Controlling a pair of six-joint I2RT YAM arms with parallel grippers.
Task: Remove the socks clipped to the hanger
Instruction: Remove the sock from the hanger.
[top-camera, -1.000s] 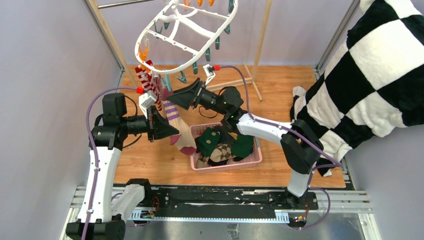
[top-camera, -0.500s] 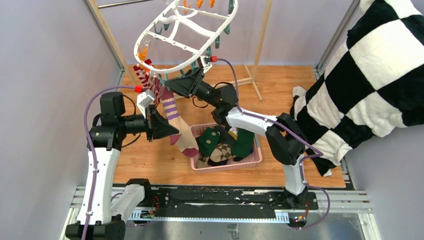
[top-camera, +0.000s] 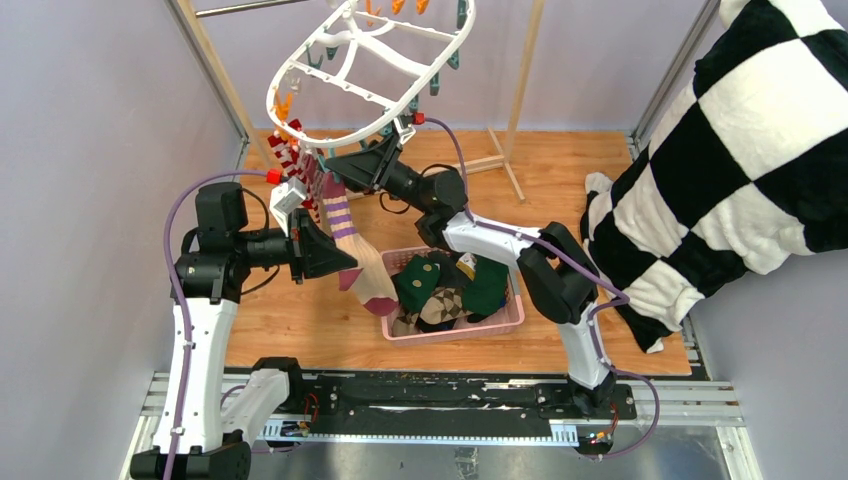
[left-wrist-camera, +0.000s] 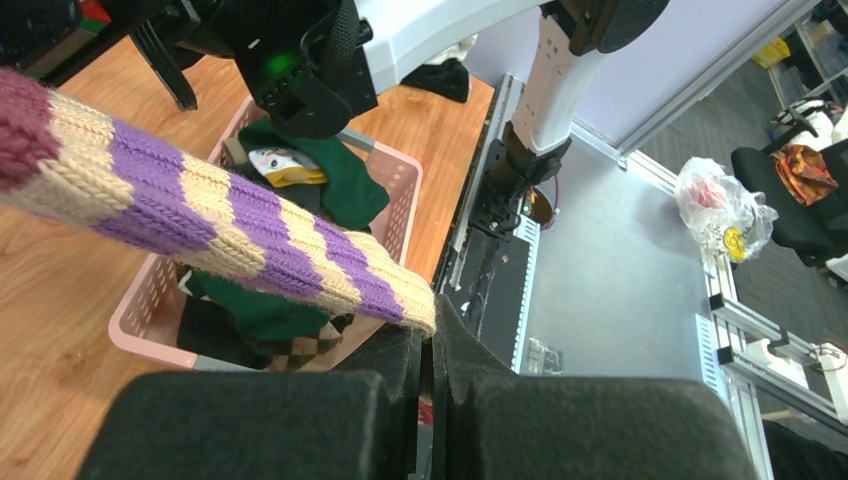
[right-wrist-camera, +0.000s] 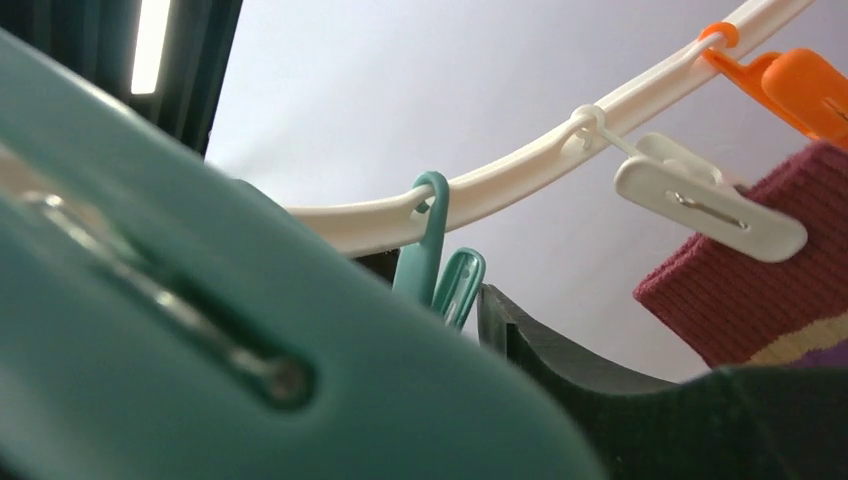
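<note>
Change: the right gripper (top-camera: 338, 168) has risen up and leftward and now sits against the near rim of the hanger (top-camera: 352, 136); the left arm has barely moved.
Left gripper (left-wrist-camera: 432, 335): fingers together, pinching the purple-and-cream sock (left-wrist-camera: 250, 240) low on its length.
Right gripper: its opening cannot be told; a blurred teal clip (right-wrist-camera: 200, 330) fills its view.
Sock: the maroon cuff hangs clipped under the rim, with the long axis slanting down toward the pink basket (top-camera: 500, 322).
Key relation: the cuff's clip lies just beside the right gripper, which is the nearer arm.
</note>
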